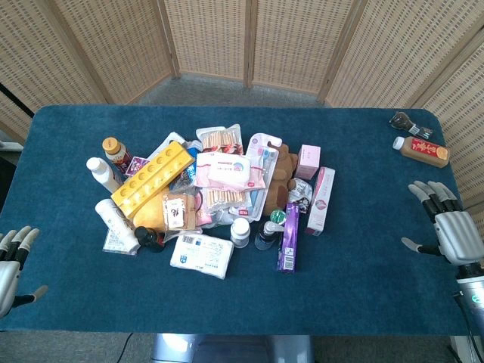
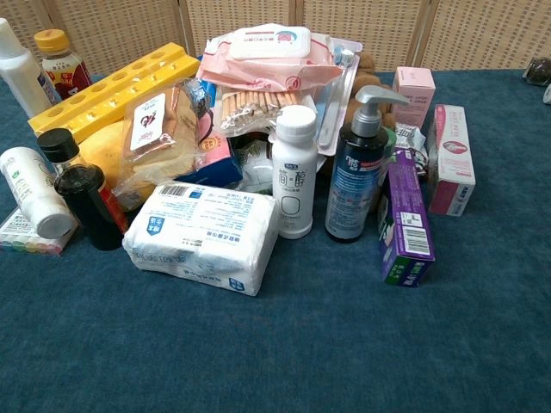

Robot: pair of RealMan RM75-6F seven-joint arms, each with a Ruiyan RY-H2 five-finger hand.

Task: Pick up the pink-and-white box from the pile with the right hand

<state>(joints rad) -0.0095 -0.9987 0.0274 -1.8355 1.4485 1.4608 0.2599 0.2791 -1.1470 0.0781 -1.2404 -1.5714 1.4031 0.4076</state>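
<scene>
The pink-and-white box (image 1: 321, 200) lies lengthwise at the right edge of the pile, beside a purple box (image 1: 289, 236). In the chest view the pink-and-white box (image 2: 451, 159) stands on its long side, just right of the purple box (image 2: 405, 215). My right hand (image 1: 446, 227) hovers near the table's right edge, fingers spread and holding nothing, well to the right of the box. At the front left corner my left hand (image 1: 11, 261) is also spread and holds nothing. Neither hand shows in the chest view.
A smaller pink box (image 1: 308, 161) sits just behind the target. The pile also holds a yellow tray (image 1: 151, 178), a white tissue pack (image 2: 205, 234), a white bottle (image 2: 293, 172) and a dark pump bottle (image 2: 357, 168). A brown bottle (image 1: 420, 150) lies at the back right.
</scene>
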